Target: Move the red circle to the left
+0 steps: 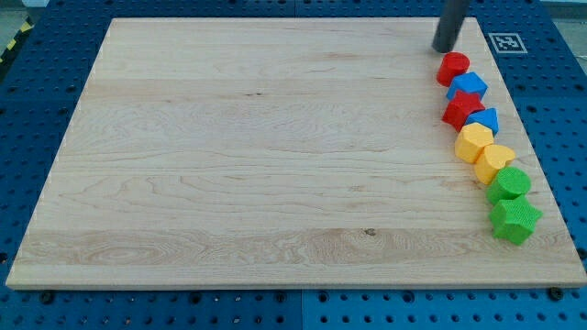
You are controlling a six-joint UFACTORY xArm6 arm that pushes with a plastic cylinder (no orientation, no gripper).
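Note:
The red circle is a small round red block at the top of a line of blocks along the board's right side. My tip is the lower end of the dark rod, just above and slightly left of the red circle, close to it; I cannot tell if they touch. Below the red circle the line runs down: a blue block, a red star-like block, a second blue block, two yellow blocks, a round green block and a green star.
The wooden board lies on a blue perforated table. A black-and-white marker tag sits at the board's top right corner. The board's right edge runs close beside the block line.

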